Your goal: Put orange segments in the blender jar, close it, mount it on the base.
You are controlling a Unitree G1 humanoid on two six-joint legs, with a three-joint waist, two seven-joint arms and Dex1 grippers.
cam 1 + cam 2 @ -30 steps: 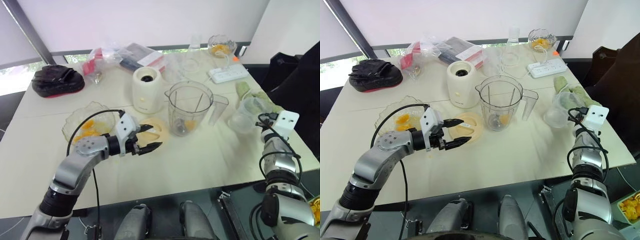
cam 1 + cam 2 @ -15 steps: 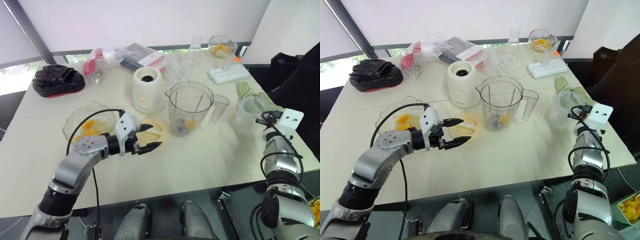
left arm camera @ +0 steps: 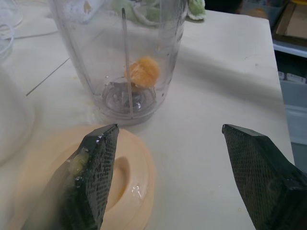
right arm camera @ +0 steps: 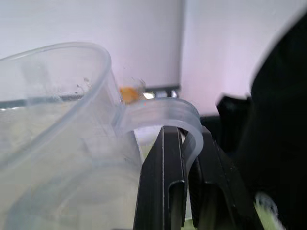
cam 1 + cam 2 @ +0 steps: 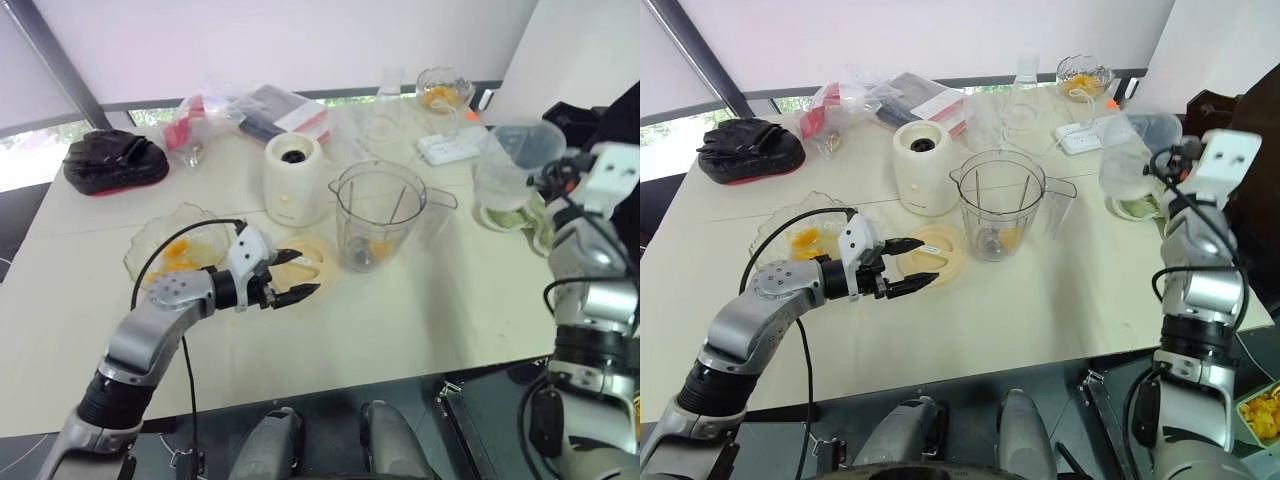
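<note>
Aloft, right claw (image 4: 187, 143) apparently pinches clear jug (image 5: 1127, 165) handle.

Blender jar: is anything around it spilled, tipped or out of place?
Nothing stands out. The blender jar stands upright with one orange segment inside; its lid lies flat beside it, by the open left tool.

It looked like an office or test room rigged as a makeshift kitchen. A plain pale table (image 5: 420, 330) stood under a drawn roller blind (image 5: 300, 50). A power strip (image 5: 442, 148) lay well beyond the left gripper's (image 5: 308, 273) fingers. Bagged packets (image 5: 215, 110) and a black pouch (image 5: 115, 160) sat far past them, by the window.
</note>
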